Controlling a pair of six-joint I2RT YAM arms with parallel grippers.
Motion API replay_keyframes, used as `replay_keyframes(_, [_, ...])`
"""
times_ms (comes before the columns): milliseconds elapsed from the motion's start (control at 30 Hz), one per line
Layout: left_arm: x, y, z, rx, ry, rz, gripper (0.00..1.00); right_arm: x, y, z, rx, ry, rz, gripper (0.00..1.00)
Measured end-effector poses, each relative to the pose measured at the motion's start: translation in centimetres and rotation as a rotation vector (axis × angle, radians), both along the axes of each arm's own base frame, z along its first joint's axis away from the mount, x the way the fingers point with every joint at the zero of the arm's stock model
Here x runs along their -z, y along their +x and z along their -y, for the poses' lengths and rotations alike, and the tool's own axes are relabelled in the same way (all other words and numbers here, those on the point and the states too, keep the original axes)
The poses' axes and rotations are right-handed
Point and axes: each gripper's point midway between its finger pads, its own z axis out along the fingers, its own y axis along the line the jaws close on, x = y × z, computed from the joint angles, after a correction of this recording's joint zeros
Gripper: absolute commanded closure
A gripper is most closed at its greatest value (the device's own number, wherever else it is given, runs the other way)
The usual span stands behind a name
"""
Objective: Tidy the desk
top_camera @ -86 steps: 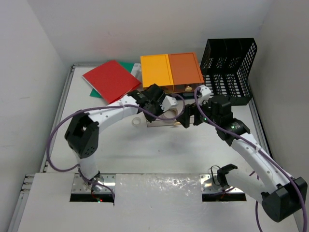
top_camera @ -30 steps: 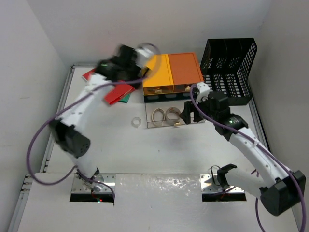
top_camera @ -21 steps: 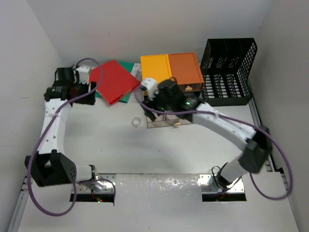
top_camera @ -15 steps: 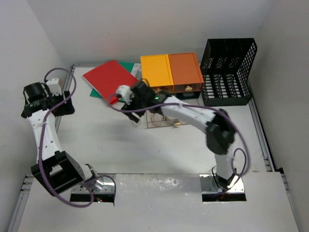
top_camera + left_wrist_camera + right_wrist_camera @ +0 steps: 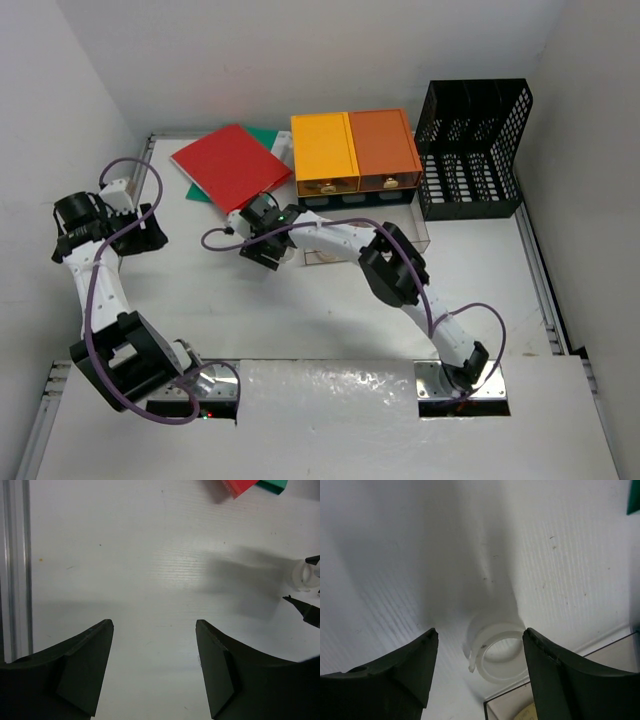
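Observation:
The desk point(image 5: 330, 310) is a white tabletop with grey side rails. A clear tape roll point(image 5: 501, 652) lies flat on it beside the corner of a clear tray point(image 5: 520, 707). My right gripper point(image 5: 480, 630) hangs low over the roll, open, one finger on each side; the right finger stands close to its rim. In the top view the right gripper point(image 5: 262, 246) is stretched far left and hides the roll. My left gripper point(image 5: 154, 622) is open over bare desk near the left rail point(image 5: 15, 570), and holds nothing. The tape roll point(image 5: 301, 575) shows at that view's right edge.
A red folder point(image 5: 230, 165) lies on a green one point(image 5: 262, 135) at the back left. The yellow-and-orange drawer box point(image 5: 355, 150) and the black mesh file rack point(image 5: 475, 145) stand along the back. The clear tray point(image 5: 405, 235) sits in front of the box.
The left arm has swung from the drawer box out to the far left edge. The right arm has reached across leftward and come down over the tape roll, its jaws slightly narrower.

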Motion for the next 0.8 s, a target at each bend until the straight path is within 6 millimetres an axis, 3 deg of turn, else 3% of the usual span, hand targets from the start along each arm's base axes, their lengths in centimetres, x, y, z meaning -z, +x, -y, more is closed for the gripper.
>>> replay_keyframes(267, [-0.4, 0.4, 0.0, 0.008, 0.004, 0.03, 0.35, -0.1, 0.1, 0.3, 0.036, 0.031, 0.011, 0.39])
replay_keyframes(567, [-0.4, 0.5, 0.1, 0.011, 0.001, 0.034, 0.35, -0.1, -2.2, 3.1, 0.084, 0.032, -0.018, 0.4])
replay_keyframes(800, [-0.4, 0.5, 0.1, 0.013, 0.0, 0.036, 0.35, -0.3, -3.0, 3.6, 0.092, 0.042, -0.013, 0.4])
